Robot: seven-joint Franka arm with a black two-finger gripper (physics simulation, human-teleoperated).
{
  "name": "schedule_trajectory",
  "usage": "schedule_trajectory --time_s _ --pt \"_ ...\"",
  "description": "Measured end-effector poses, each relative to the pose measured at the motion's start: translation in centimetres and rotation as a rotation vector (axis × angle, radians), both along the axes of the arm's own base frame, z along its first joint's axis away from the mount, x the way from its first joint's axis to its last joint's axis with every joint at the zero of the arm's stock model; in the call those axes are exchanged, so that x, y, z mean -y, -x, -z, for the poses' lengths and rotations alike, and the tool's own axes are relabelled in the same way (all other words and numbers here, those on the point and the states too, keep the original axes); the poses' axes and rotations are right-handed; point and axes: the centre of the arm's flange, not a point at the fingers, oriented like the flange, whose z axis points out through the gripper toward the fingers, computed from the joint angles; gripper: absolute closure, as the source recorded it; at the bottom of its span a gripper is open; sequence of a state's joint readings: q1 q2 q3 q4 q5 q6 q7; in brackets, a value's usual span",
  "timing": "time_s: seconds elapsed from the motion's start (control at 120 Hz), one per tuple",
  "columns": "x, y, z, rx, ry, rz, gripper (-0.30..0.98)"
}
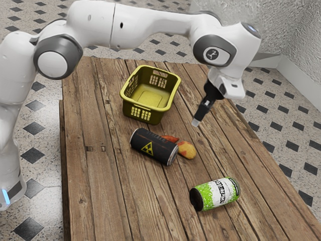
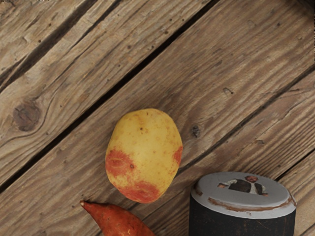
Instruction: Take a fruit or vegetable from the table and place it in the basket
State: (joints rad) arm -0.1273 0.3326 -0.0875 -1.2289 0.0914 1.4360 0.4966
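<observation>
Potato (image 2: 143, 155), yellow with red patches, lies on the plank worktop (image 1: 100, 191) just beside the end of the toppled black can (image 1: 153, 146) with the yellow radiation sign; a thin strip of wood parts the 2. The orange-red sweet potato (image 2: 118, 221) lies close by, partly behind that can in the exterior view. The tool (image 1: 195, 122) hangs above the worktop near the potato, touching nothing; whether it is spread or pressed together I cannot tell.

The step in hand looks like lining up over the potato, the easier pick of the 2 vegetables. The likeliest trouble is that can: if the tool comes down off centre or turned the wrong way, it could strike the can's rim and set it rolling, perhaps into either vegetable. The sweet potato's pointed tip could also foul the grasp. The potato's rounded sides may let it squirt away if pinched too high or off its middle.

Later, carrying it low toward the yellow-green basket (image 1: 143, 113) risks catching the wall, and an early release could drop it on the rim. The green-and-white can (image 1: 215, 194), well apart, poses little threat.
</observation>
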Motion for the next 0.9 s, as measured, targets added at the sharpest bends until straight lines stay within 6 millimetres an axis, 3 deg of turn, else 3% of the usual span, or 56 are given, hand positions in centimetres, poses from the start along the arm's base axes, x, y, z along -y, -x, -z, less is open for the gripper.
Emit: schedule_trajectory --time_s 0.125,0.317,0.442,0.675,0.9 --pt "0.2 -0.5 1.9 -0.013 0.022 0.045 0.0" --pt "0.4 -1.0 2.2 0.018 0.043 0.04 0.0" --pt "0.1 -0.8 4.6 -0.011 0.051 0.026 0.0" --pt "-2.1 -0.1 4.8 0.027 0.06 -0.03 0.0" --pt "-1.9 -0.2 8.1 0.032 0.094 -0.051 0.0"
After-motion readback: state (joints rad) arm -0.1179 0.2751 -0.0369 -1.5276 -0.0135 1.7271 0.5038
